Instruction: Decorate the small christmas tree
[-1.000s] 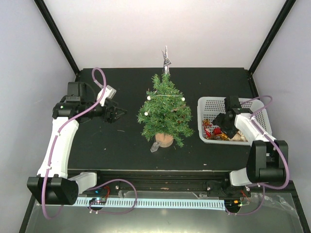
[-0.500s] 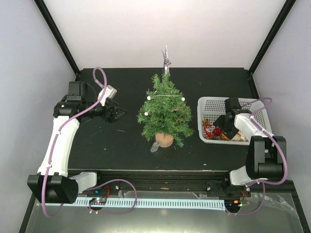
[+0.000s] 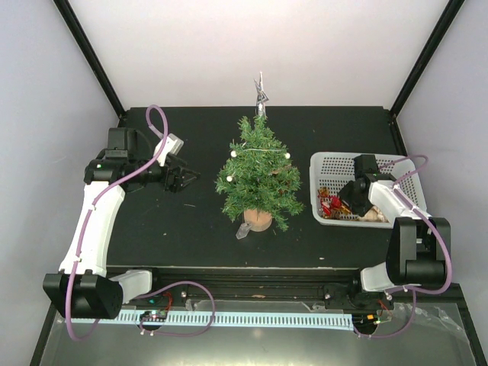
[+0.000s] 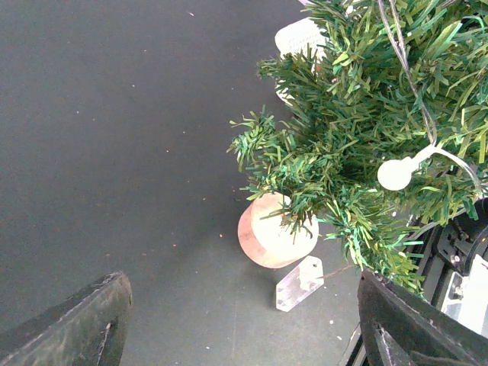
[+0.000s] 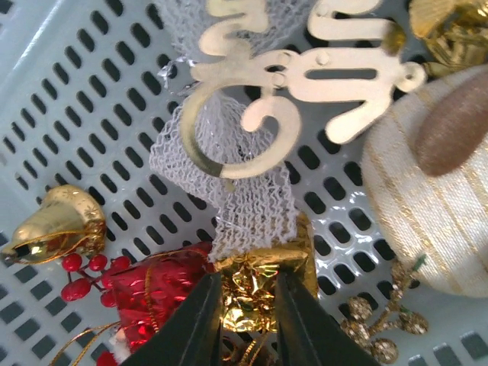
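Observation:
The small christmas tree (image 3: 259,171) stands mid-table on its round wooden base (image 4: 274,232), with a white bead string and a silver topper (image 3: 261,93). A clear crystal pendant (image 4: 300,283) lies by the base. My left gripper (image 3: 187,179) hovers left of the tree, open and empty, its fingers (image 4: 84,324) spread wide. My right gripper (image 3: 343,200) is down in the white basket (image 3: 335,162). In the right wrist view, its jaws press both sides of a gold foil gift ornament (image 5: 263,286).
Around the gold gift the basket floor (image 5: 76,99) holds a red foil gift (image 5: 156,293), a gold bell (image 5: 53,225), a white mesh ribbon (image 5: 252,198), a gold script ornament (image 5: 305,76) and a cream ball (image 5: 435,221).
My right gripper has dipped slightly deeper into the basket and closed its jaws onto the gold foil gift. The left arm and the tree have not moved.

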Controlling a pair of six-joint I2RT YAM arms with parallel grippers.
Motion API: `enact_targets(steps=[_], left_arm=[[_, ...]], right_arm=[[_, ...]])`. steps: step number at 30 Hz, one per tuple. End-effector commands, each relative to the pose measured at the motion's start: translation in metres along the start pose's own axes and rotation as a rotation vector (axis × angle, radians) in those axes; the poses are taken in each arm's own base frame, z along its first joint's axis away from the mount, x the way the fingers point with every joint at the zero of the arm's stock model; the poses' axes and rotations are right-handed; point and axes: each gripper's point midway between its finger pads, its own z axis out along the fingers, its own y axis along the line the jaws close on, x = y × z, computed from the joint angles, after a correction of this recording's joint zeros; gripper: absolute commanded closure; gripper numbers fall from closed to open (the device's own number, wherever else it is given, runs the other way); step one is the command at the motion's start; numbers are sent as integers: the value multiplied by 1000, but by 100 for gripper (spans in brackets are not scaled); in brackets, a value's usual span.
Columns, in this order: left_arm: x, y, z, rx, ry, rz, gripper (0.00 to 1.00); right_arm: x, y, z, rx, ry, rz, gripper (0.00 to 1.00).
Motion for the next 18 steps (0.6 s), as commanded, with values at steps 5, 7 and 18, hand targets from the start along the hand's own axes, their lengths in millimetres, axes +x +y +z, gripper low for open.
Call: enact_targets(steps=[5, 7, 18], left_arm=[[-9, -6, -3, 9, -29, 34, 19], [-9, -7, -4, 9, -30, 35, 19], [-9, -5, -3, 8, -30, 36, 19]], right_arm=[[-22, 28, -19, -121, -77, 17, 95], [-32, 32, -28, -116, -107, 9, 99], [-42, 34, -57, -134, -177, -14, 99]])
